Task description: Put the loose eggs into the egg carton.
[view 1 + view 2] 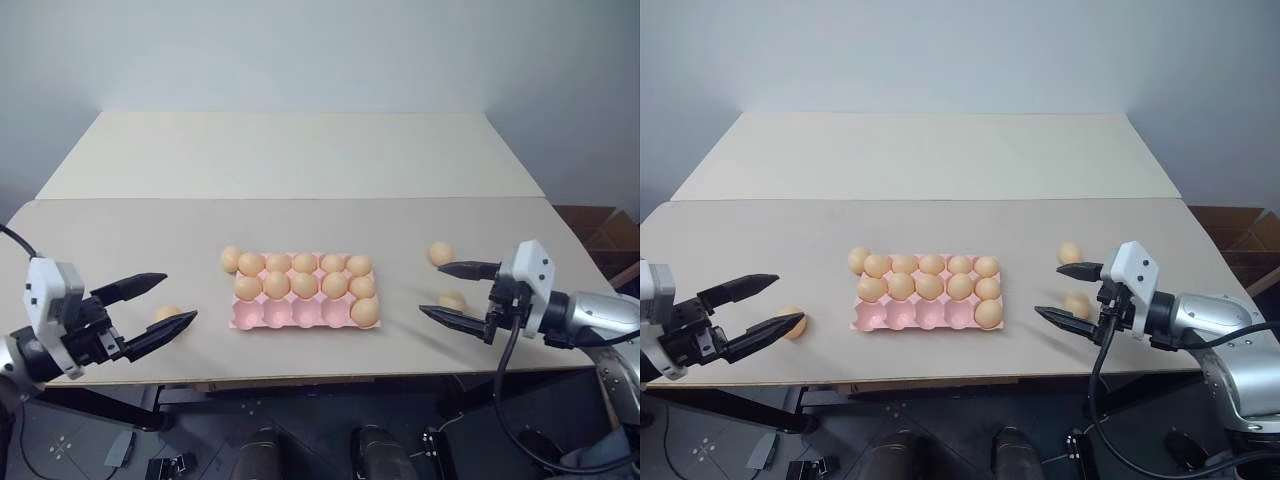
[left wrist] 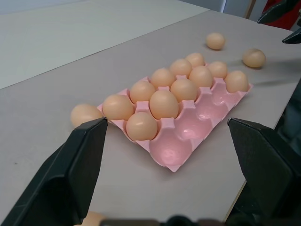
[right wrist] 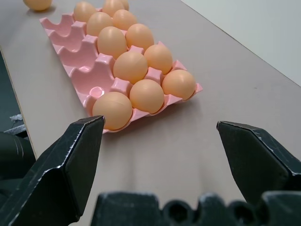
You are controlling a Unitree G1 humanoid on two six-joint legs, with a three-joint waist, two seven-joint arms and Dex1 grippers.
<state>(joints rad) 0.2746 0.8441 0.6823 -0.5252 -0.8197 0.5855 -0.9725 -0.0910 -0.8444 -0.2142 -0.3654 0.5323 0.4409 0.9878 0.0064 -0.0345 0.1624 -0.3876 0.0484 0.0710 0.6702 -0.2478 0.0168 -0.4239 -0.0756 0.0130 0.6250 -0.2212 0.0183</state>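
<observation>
- Pale pink moulded egg carton (image 1: 300, 318) sits mid-way along the near edge of the beige surface (image 1: 300, 160), eleven light orange-tan eggs seated, four near-row cups empty.
- Four loose eggs lie around the carton: one (image 1: 231, 259) touching its far-left corner, one (image 1: 167, 314) well to its left, two (image 1: 441, 253) (image 1: 452, 299) to its right.
- Left gripper (image 1: 160, 304) spread wide, empty, bracketing the left egg; right gripper (image 1: 458, 292) likewise spread, empty, beside the nearer right-hand egg.
- Best approach, likely: lower around an egg's middle, close gently, carry it over an empty cup.
</observation>
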